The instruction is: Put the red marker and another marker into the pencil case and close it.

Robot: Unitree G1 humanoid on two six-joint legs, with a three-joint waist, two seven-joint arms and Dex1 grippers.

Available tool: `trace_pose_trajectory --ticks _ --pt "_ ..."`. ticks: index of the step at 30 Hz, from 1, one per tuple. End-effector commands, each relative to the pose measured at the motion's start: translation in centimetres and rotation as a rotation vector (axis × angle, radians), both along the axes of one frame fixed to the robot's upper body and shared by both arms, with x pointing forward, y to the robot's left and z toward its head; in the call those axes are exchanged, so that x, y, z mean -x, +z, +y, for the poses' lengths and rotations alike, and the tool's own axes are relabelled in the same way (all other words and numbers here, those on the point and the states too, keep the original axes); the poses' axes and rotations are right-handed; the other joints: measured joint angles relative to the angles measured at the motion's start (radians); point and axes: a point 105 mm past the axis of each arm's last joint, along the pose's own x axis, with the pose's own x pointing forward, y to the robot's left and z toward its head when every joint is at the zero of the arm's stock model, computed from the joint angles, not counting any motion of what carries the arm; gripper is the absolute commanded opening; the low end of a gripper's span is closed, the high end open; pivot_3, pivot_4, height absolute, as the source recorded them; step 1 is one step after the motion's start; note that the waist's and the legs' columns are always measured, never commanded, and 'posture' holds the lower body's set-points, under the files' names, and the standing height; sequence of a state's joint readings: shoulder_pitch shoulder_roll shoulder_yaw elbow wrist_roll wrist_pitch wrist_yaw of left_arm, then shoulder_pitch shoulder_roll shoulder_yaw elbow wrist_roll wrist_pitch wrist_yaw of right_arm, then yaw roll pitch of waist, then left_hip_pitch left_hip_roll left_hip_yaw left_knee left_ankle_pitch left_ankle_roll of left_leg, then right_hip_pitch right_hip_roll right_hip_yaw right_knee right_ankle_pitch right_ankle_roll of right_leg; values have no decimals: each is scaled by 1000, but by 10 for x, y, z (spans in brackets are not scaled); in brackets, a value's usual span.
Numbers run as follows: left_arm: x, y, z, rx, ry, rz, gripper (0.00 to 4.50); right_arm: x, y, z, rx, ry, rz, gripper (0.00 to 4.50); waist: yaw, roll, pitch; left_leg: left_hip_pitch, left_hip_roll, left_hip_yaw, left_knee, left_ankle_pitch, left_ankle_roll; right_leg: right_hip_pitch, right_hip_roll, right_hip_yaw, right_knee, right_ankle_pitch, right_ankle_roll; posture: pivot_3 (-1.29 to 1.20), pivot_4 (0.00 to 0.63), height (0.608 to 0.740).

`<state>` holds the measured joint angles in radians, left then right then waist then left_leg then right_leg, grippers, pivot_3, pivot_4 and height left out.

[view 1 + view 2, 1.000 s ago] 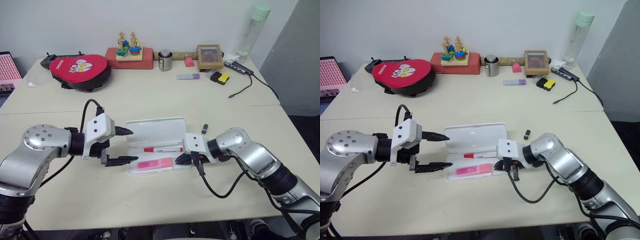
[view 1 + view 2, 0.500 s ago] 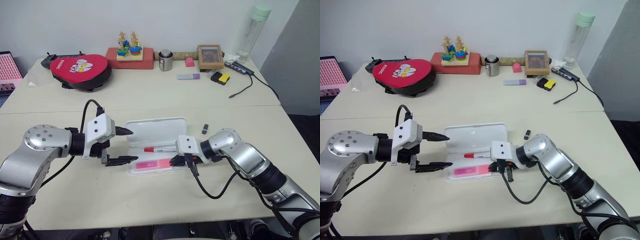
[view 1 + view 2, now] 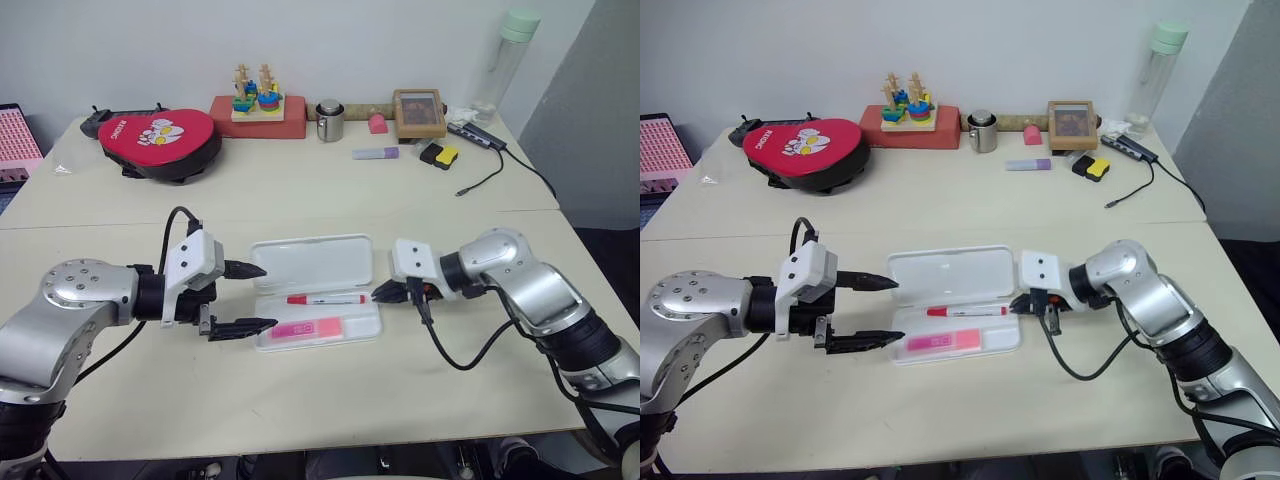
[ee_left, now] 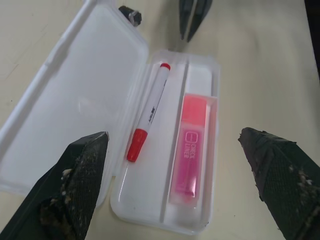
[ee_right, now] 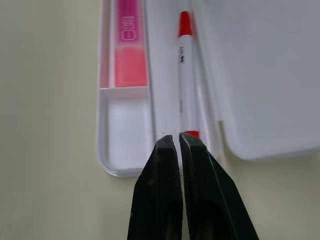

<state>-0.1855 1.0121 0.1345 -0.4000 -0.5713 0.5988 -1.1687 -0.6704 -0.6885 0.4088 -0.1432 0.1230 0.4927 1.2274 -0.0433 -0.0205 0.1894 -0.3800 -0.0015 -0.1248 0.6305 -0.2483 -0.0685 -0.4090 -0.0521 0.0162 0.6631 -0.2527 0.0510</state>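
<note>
The white pencil case (image 3: 360,327) lies open in the middle of the near table, its lid (image 3: 312,263) flat behind the tray. Inside the tray, the red marker (image 3: 326,298) lies in the back slot and the pink highlighter (image 3: 308,329) in the front slot. My left gripper (image 3: 252,297) hovers open just off the case's left end, holding nothing. Just off the right end, my right gripper (image 3: 380,293) is shut and empty, pointing at the red marker's end (image 5: 189,134).
A small black object (image 3: 409,257) lies on the table behind my right gripper. Along the far edge stand a red pouch (image 3: 160,137), a wooden toy on a red box (image 3: 258,105), a metal cup (image 3: 330,119), a lilac marker (image 3: 376,153), a picture frame (image 3: 420,112) and a bottle (image 3: 505,62).
My right gripper has pulled back out of the tray's right end and risen, now off the case's right edge. The left gripper has stayed in place.
</note>
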Motion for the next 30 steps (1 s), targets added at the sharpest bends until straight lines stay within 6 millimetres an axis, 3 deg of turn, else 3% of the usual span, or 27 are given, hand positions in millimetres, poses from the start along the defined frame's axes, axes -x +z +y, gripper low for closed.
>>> trace_pose_trajectory --ticks 1,5,8,13,16,24,30 --pt "3 15 -1 -8 0 -58 4500 -29 31 -13 -93 -167 -132 161 -1 0 0 0 0 0 0 0 0 0 0 0 0 0 0 0 150 740" --pt "3 18 -4 -17 1 -80 4500 -41 33 -21 -116 -256 -161 161 2 0 0 0 -1 1 1 0 0 0 0 1 0 1 -1 0 150 740" --pt "1 21 -9 -14 4 -104 4500 -47 35 -20 -150 -309 -183 575 2 0 0 0 0 0 0 0 0 0 0 0 0 2 -3 0 150 740" --pt "0 21 -17 5 14 -128 4500 -59 32 -25 -145 -421 -226 1684 2 0 0 -1 -1 1 0 0 0 0 0 1 0 2 -4 0 150 740" --pt "0 20 -19 7 21 -127 4500 -63 28 -31 -130 -480 -222 2583 2 0 0 -1 -1 1 0 0 0 0 0 1 0 2 -4 0 150 740" --pt "1 14 -18 -1 33 -126 4500 -61 25 -49 -122 -619 -182 4432 2 0 0 -1 -1 1 0 0 0 0 0 1 0 2 -4 0 150 740" --pt "0 12 -20 3 38 -128 4500 -62 21 -56 -158 -745 -152 4473 2 0 0 0 -1 1 0 0 0 0 0 1 0 2 -4 0 150 740"
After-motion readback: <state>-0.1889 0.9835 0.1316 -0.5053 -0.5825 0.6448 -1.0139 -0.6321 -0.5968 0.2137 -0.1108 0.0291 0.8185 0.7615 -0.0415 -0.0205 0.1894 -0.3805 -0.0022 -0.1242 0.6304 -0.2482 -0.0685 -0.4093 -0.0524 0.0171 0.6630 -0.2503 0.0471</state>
